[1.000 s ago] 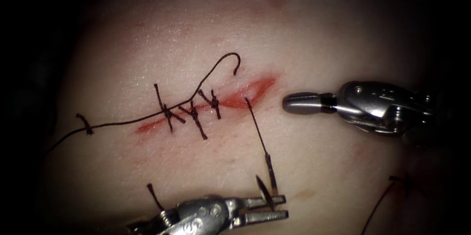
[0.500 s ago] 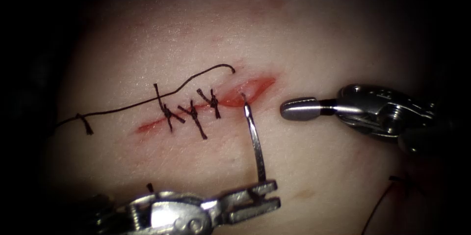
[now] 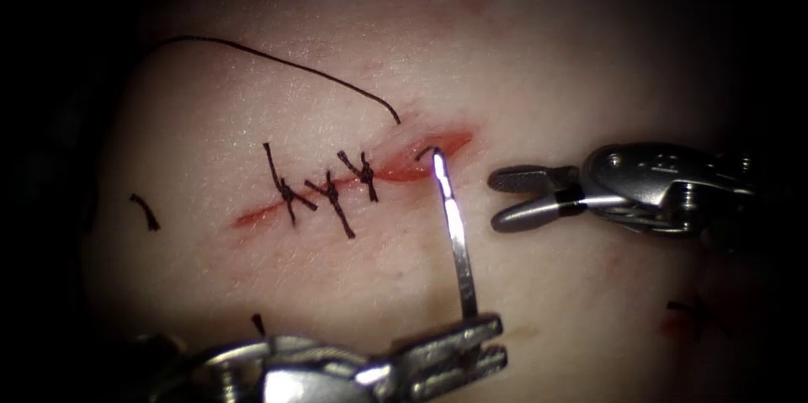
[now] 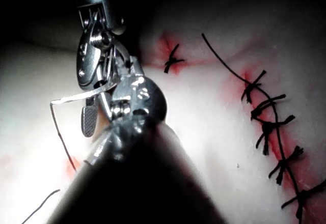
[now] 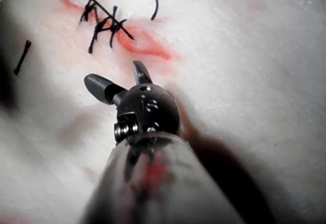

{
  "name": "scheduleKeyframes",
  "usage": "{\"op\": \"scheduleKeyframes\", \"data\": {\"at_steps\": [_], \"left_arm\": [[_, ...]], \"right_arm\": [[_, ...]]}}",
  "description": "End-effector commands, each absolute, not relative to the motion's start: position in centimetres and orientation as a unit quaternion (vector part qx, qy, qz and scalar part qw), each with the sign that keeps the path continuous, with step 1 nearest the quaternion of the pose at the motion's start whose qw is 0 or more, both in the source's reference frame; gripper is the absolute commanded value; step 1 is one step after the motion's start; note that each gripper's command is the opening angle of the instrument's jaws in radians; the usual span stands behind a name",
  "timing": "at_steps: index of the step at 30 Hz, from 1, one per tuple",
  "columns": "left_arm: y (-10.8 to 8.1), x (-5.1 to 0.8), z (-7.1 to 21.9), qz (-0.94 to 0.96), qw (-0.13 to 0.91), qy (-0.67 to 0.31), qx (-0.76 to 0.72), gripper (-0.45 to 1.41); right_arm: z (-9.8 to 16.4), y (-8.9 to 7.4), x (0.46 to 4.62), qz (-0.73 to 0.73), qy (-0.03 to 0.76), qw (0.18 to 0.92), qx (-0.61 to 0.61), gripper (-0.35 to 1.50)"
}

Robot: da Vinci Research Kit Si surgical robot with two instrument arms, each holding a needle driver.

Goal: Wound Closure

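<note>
My left tool (image 3: 484,351) is low on the near side of the cut, its jaws shut on the curved needle (image 3: 454,235) near one end. The needle stands up towards the open right end of the cut (image 3: 433,149), out of the tissue. In the left wrist view, thread drops from the needle's (image 4: 76,98) free end to the tissue. A loose length of thread (image 3: 278,62) leaves the far edge of the cut and arcs away to the upper left. My right tool (image 3: 505,197) hovers right of the cut, jaws open and holding nothing (image 5: 113,74).
Three knotted stitches (image 3: 334,201) close the left part of the cut. Short cut ends of thread (image 3: 145,211) lie on the tissue at the left and near my left tool's shaft (image 3: 257,323). More dark thread (image 3: 686,310) lies at the lower right.
The right tool's jaws went from shut to open. The left tool shifted right, swinging the needle up toward the cut. The loose thread swept from the left up to the far upper left.
</note>
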State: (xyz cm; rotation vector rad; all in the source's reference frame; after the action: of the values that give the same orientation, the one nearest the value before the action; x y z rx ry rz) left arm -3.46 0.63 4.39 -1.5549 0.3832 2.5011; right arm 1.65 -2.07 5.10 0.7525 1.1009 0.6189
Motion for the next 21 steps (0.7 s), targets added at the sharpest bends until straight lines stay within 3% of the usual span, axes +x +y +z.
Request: {"op": "scheduleKeyframes", "data": {"at_steps": [1,10,21], "left_arm": [[0.64,-3.52,4.51,0.841,0.080,0.133,-0.519,-0.45],[0.58,-3.56,5.01,0.851,0.038,0.171,-0.496,-0.45],[0.54,-3.59,5.23,0.860,0.000,0.200,-0.470,-0.45]], "right_arm": [[5.08,-2.15,1.74,0.316,0.489,0.722,0.375,0.98],[4.97,-2.07,1.75,0.404,0.471,0.651,0.438,1.09],[4.92,-2.06,1.91,0.441,0.444,0.619,0.475,1.21]]}}
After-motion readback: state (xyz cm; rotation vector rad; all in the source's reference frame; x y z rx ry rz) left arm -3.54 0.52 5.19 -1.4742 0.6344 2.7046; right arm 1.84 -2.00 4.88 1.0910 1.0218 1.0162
